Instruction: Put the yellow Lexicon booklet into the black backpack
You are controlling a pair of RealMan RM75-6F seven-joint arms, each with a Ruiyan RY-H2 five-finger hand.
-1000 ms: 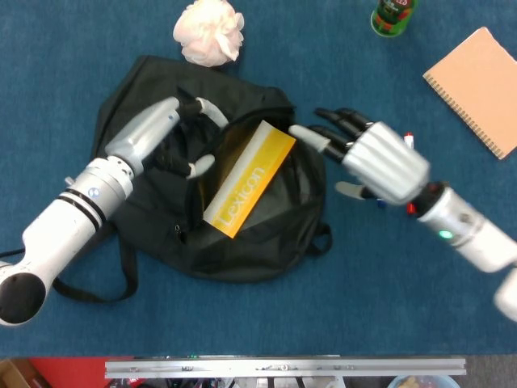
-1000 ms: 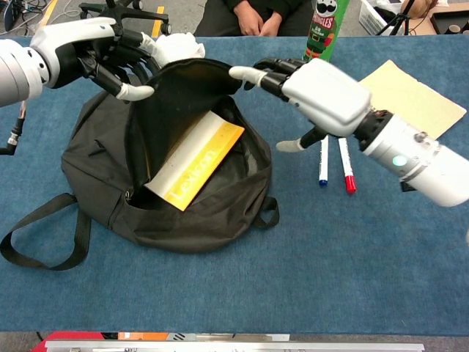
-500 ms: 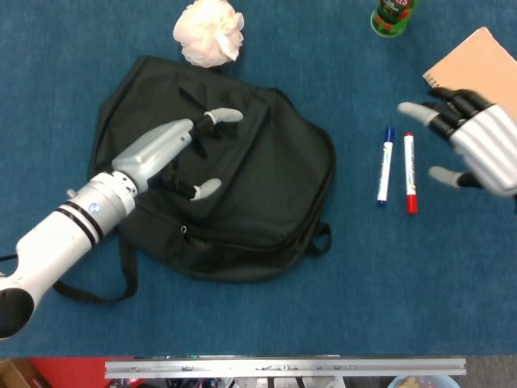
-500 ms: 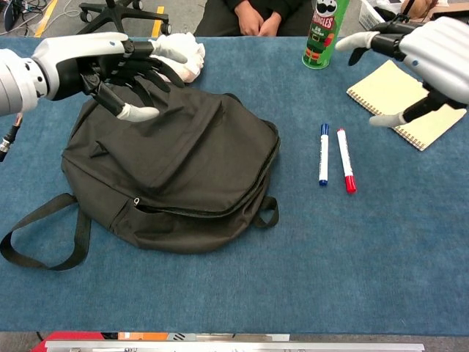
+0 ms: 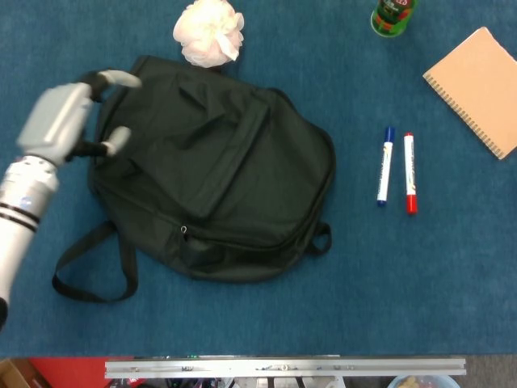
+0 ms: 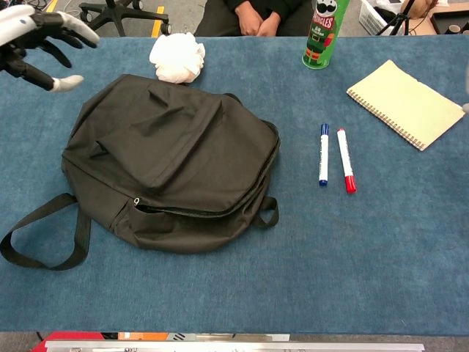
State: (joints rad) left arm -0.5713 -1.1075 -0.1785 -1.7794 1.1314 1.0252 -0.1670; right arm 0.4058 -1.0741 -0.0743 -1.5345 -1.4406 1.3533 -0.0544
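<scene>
The left hand (image 5: 69,121) hangs over the blue table (image 5: 242,315) at the backpack's nine-to-ten o'clock edge, fingers apart and holding nothing; in the chest view the same hand (image 6: 37,40) sits at the frame's upper left corner, fingertips (image 6: 80,33) spread and clear of the fabric. The right hand shows only as fingertips at the chest view's right edge.

Just at the hand's three o'clock lies the black backpack (image 5: 218,178), flat on the table, its flap down over the opening and its zip line running along the lower front (image 6: 183,213). A loose strap (image 5: 89,275) loops out at its seven o'clock. The yellow Lexicon booklet is not visible in either view; whether it lies inside the closed bag cannot be told.

At the backpack's twelve o'clock, touching its top edge, sits a white mesh puff (image 5: 208,31). Well apart at its three o'clock lie two markers side by side, a blue-capped marker (image 5: 384,166) and a red-capped marker (image 5: 409,173), nearly parallel. Farther out, at about two o'clock, rests a spiral notebook (image 5: 478,89), and at one o'clock a green Pringles can (image 6: 325,33) stands upright near the table's far edge.
</scene>
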